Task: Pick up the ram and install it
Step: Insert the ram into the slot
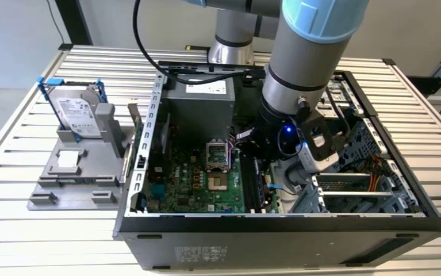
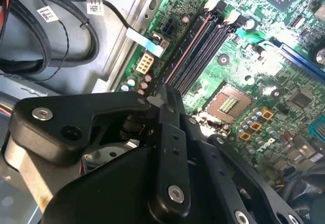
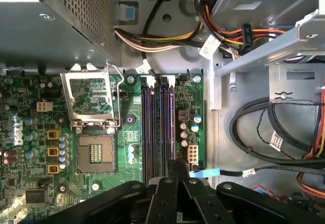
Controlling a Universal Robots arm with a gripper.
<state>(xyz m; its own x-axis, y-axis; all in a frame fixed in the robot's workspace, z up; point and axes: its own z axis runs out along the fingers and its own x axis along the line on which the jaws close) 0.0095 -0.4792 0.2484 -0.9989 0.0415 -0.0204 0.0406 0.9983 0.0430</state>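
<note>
Counter (image 1: 20, 144) of pale slats, exterior view. At 9 o'clock of the scene stands a grey fixture (image 1: 75, 178) carrying a silver hard drive (image 1: 75, 109) upright in a blue frame. A green card (image 1: 135, 123) stands on edge just beside the fixture, at its 3 o'clock. The open computer case (image 1: 282, 230) occupies the centre. Within it lies the green motherboard (image 1: 181, 184), with the CPU socket (image 1: 218, 184) near its middle. The memory slots (image 3: 152, 127) run parallel at 3 o'clock of the socket. The arm (image 1: 305, 57) descends into the case from 12 o'clock. In both wrist views the pincer (image 3: 177, 164) (image 2: 163, 89) is closed over the outermost slot, fingertips drawn together on the ram (image 3: 174, 148), a thin dark strip seen edge-on along that slot. Whether the ram is seated cannot be told. Black cables (image 3: 254, 127) lie at 3 o'clock of the slots.
</note>
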